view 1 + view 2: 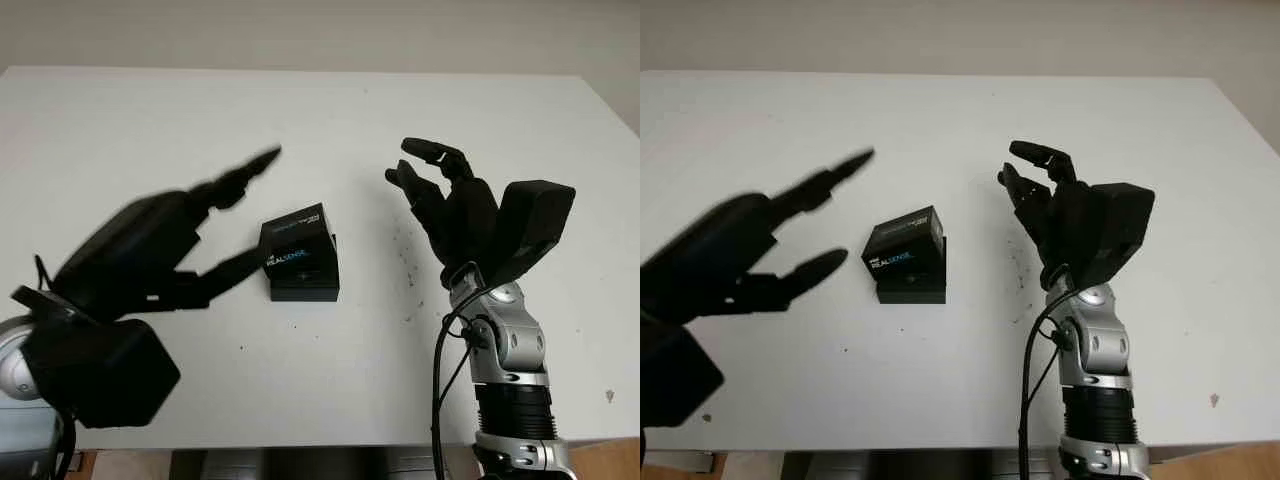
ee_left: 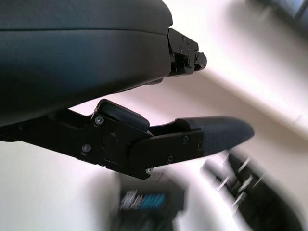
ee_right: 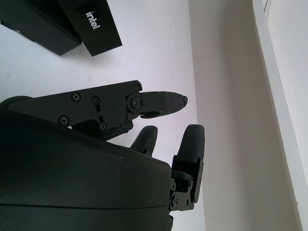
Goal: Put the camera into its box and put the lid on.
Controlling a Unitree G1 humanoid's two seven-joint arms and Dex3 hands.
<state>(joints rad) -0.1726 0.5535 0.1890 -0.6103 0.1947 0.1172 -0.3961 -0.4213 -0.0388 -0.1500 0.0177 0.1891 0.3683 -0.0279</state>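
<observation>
A small black box (image 1: 303, 277) stands near the middle of the white table, and its black lid (image 1: 296, 236), printed with blue lettering, lies tilted on top of it. The lid (image 3: 94, 26) carries a white logo in the right wrist view, with the box (image 3: 36, 24) beside it. My left hand (image 1: 235, 215) hangs open just left of the box, holding nothing, its picture smeared by motion. To the right of the box my right hand (image 1: 430, 170) is raised above the table, open and holding nothing. I see no camera.
The white table (image 1: 330, 120) stretches far behind and to both sides of the box. Small dark specks (image 1: 408, 262) mark the surface between the box and my right arm. The table's front edge runs close to my arms.
</observation>
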